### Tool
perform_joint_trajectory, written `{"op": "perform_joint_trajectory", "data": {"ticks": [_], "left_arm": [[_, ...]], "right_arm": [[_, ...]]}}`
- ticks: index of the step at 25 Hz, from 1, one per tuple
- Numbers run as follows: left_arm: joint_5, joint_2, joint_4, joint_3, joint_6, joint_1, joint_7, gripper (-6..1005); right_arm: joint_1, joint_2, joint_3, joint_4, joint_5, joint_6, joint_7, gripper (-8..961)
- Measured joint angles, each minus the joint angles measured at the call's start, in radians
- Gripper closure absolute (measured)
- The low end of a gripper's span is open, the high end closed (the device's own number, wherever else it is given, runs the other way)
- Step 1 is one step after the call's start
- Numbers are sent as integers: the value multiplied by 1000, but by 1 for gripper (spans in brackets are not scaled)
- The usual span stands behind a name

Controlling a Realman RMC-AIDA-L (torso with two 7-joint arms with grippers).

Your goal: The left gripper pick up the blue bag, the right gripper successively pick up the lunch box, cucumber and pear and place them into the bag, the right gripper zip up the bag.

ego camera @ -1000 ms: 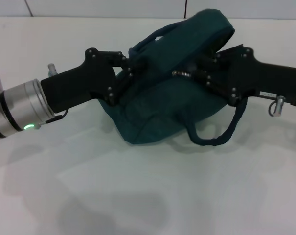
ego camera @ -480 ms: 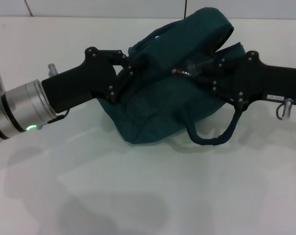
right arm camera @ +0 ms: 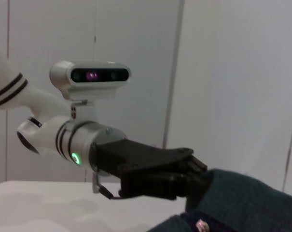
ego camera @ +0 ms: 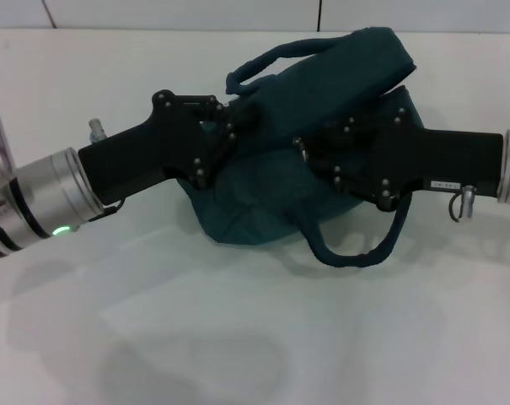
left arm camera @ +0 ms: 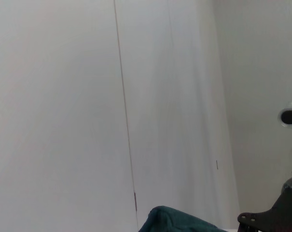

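the blue bag is sitting slumped on the white counter, its top flap folded over and one loop handle drooping onto the surface in front. the left tool is pressing into the bag's left shoulder, its fingers looking closed on a pinch of fabric below the upper handle. the right tool is lying against the bag's middle from the other side, its tips at the silver ring pull; whether they are clamping the pull cannot be told. the right wrist view is showing the left tool meeting the teal cloth.

no lunch box, cucumber or pear is showing anywhere, so judging by that, the zipping step is in hand. the next move is probably calling for the right tool to draw the pull along the zipper line while the left one is bracing the bag against that tug.

the counter is offering wide room in front and on both sides. the back wall is standing near behind the bag, so travel that way is looking tight.
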Motion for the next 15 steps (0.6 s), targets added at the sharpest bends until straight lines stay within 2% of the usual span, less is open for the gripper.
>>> {"op": "perform_joint_trajectory", "data": {"ticks": [3, 7, 15], "left_arm": [[0, -3, 0, 2, 1, 4, 10, 941], [1, -5, 0, 3, 0, 7, 15, 941], [1, -14, 1, 6, 0, 6, 39, 942]], "right_arm": [[0, 5, 0, -2, -1, -16, 0, 626], [0, 6, 8, 7, -1, -24, 0, 624], [43, 11, 10, 55, -3, -9, 4, 624]]}}
